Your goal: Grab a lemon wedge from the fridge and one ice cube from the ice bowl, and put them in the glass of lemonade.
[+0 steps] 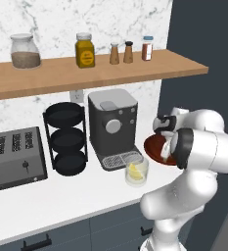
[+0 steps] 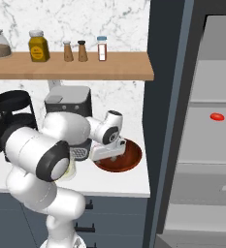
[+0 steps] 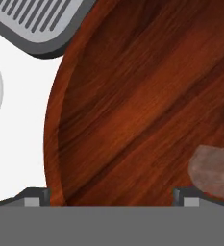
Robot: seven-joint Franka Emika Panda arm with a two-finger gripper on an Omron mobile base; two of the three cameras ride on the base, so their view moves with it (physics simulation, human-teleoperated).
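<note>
A: Where does the end effector (image 3: 111, 199) stand?

B: Over the ice bowl (image 3: 132, 96), looking down into it, fingers spread wide with nothing between them.

A: And the ice cube (image 3: 214, 170)?

B: It lies on the bowl's floor, off to one side of the end effector, just beyond one fingertip (image 3: 186, 197) rather than in the gap. Its longer side seems to run across the line of the fingers, though part is cut off by the frame edge. I judge the coming move needs a sideways shift to centre it.

A: The containers?

B: The bowl holds that cube. The glass of lemonade (image 1: 136, 172) sits on the tabletop (image 1: 61, 201) beside the bowl, with a lemon wedge (image 1: 134, 169) already in it.
</note>
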